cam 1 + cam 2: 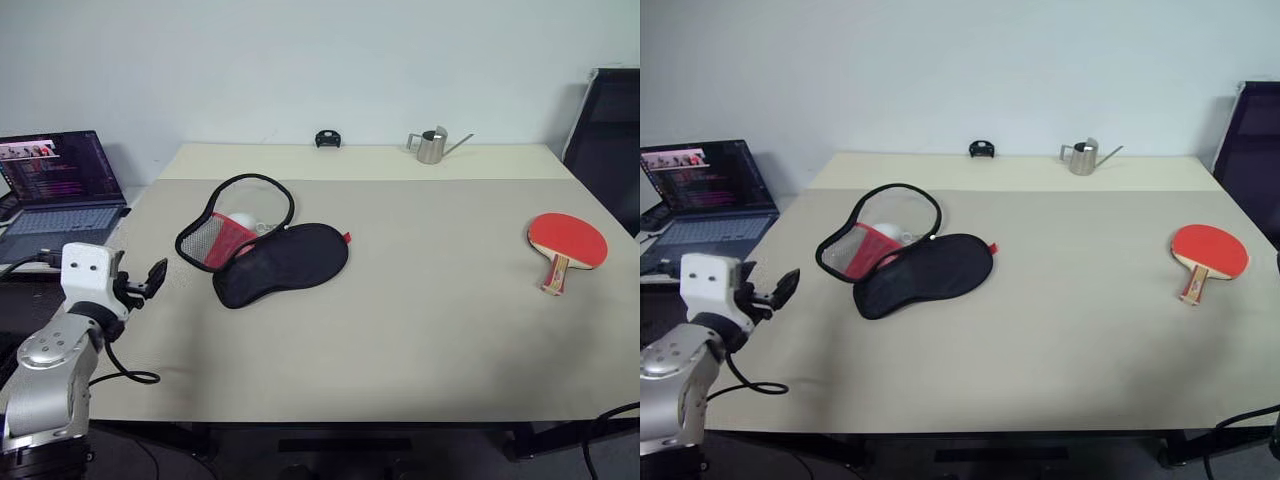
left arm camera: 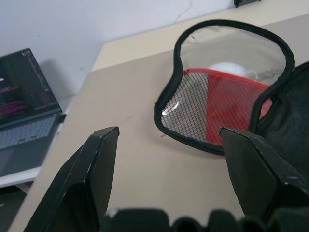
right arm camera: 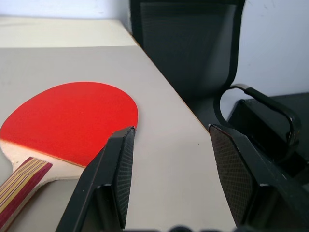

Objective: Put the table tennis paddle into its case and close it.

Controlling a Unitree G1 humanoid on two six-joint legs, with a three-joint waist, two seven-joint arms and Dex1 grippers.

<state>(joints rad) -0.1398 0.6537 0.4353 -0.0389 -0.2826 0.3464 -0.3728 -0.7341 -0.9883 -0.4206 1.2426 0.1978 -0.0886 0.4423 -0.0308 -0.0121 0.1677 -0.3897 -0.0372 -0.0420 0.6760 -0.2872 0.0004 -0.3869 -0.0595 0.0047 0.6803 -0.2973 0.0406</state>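
Beige table (image 1: 1040,340) w/ case (image 1: 908,262) lying unzipped left of centre, black side up, red mesh flap folded open; table tennis paddle (image 1: 1207,255) red face up near right edge, handle toward camera, well apart from case; left gripper (image 1: 777,288) open at table's left edge; laptop (image 1: 705,195) far left; small metal watering can (image 1: 1083,157) at back.

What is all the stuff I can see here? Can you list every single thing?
table: one, beige, middle of the room
case: one, black and red, lying unzipped on the table's left half
paddle: one, red face, wooden handle, flat near the table's right edge
small watering can: one, silver, far edge of the table
small black object: one, far edge, middle
laptop: one, dark, lit screen, left of the table
chair: one, black, right of the table
left gripper: open, facing the case
right gripper: open, beside the paddle
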